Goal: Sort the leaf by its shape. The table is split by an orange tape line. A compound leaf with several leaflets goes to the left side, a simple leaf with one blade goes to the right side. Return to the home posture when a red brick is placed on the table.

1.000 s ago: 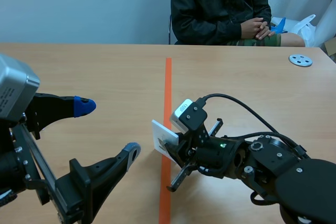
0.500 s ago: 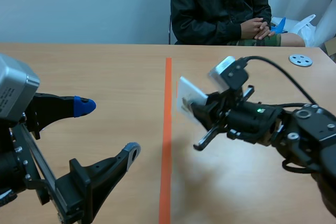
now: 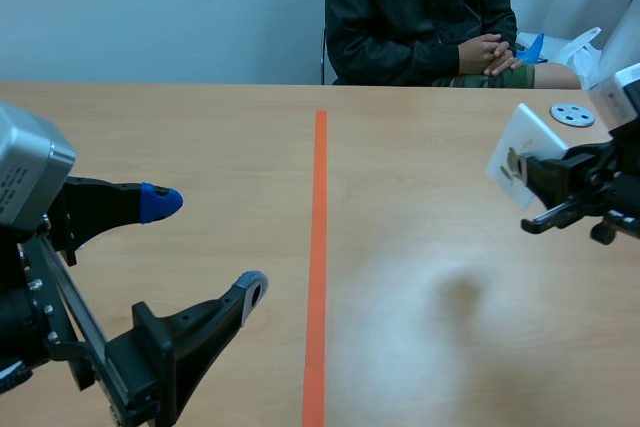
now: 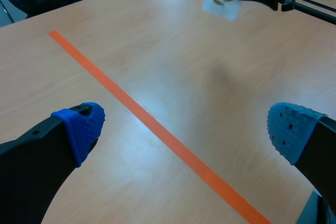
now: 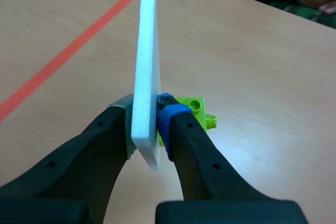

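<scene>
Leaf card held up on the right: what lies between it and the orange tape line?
Only bare tabletop. The scene view shows plain wood from the leaf card across to the orange tape line; the left wrist view agrees.

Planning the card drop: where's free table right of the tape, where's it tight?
Bare wood from the orange tape line across to the right gripper, shut on the leaf card. Tight by the grey disc at the far right corner. Left of the tape, the open left gripper fills the near part.
</scene>
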You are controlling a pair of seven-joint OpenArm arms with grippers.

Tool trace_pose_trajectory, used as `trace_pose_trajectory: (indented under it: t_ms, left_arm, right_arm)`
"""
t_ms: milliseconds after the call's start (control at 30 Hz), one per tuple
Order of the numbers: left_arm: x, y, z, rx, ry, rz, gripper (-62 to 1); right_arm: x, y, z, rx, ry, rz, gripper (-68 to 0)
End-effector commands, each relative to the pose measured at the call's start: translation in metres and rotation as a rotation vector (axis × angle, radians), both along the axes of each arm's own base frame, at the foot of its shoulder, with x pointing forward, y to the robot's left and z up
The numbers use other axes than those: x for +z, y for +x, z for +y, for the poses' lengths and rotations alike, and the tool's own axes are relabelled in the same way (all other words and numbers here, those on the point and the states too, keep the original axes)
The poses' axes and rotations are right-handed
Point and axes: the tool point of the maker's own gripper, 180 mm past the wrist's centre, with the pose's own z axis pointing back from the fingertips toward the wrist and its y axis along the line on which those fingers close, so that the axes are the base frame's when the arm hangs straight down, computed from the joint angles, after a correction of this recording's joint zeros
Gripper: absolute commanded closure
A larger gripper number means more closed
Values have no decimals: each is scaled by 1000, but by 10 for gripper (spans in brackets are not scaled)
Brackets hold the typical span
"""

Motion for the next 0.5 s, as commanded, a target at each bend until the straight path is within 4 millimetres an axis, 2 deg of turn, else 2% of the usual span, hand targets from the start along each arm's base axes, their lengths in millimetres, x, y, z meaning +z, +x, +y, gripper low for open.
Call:
trace_pose_trajectory:
  t_ms: [0, 167, 467]
  left_arm:
    - [6, 2, 0, 3, -19, -16, -623]
    - [6, 2, 0, 3, -19, -16, -623]
    - [6, 2, 0, 3, -19, -16, -623]
  right_arm:
    - [13, 6, -8, -6, -22, -38, -13]
    - [10, 17, -40, -141, -66, -49, -13]
    - [-14, 38, -83, -307, 19, 0, -13]
